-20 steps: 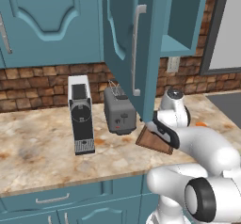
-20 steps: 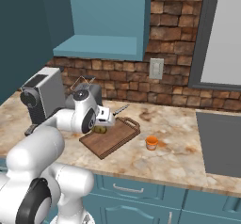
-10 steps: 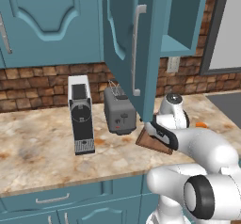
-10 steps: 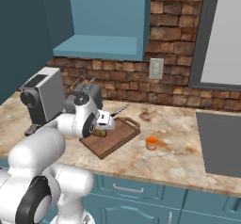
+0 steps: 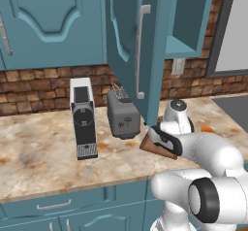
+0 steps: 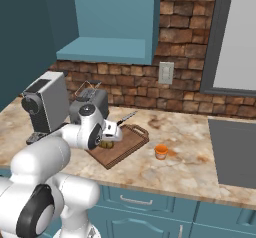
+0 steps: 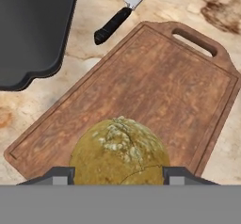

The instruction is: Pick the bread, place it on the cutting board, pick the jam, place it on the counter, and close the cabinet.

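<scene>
The bread (image 7: 120, 150), a round yellowish-tan bun, sits between my gripper's (image 7: 120, 176) two fingertips, which press against its sides. It is at the near end of the dark-brown cutting board (image 7: 155, 91). I cannot tell whether it rests on the wood or hangs just above it. From the right base view the gripper (image 6: 107, 139) is low over the board (image 6: 125, 144) with the bun (image 6: 105, 144) under it. The orange jam (image 6: 160, 151) stands on the counter (image 6: 190, 152) right of the board. The teal cabinet door (image 5: 131, 45) hangs open above the arm.
A black-handled knife (image 7: 120, 18) lies just beyond the board. The grey toaster (image 5: 123, 113) stands left of the board, with the coffee machine (image 5: 83, 118) further left. The open door's lower edge hangs well above the hand. The cabinet's open shelf (image 6: 105, 49) is above.
The hand has sunk slightly toward the cutting board with the bun between its fingers. The board, jam, knife and door have stayed put.
</scene>
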